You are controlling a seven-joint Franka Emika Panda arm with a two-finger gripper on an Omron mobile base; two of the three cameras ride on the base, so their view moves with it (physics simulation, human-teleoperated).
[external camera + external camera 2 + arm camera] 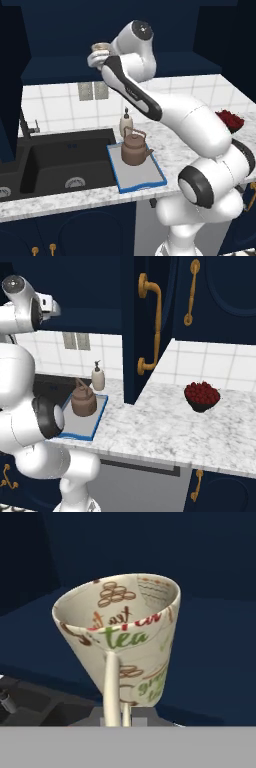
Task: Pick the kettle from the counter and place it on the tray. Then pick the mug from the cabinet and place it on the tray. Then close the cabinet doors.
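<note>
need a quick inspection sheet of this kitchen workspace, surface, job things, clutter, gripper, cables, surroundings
surface: speckled marble counter with a black sink set in.
job's things: kettle upright on the blue-rimmed tray; mug held up by the cabinet shelf; cabinet door open.
clutter: soap dispenser behind the tray; bowl of red fruit on the counter.
grippers: gripper shut on the mug's handle.
cables: nothing seen.
surroundings: white tiled wall, navy cupboards below.

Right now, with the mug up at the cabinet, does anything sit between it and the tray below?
The kettle already stands on the tray, at its back half; the front half is bare. The gripper holds the mug, and nothing else visibly blocks the way down.
</note>
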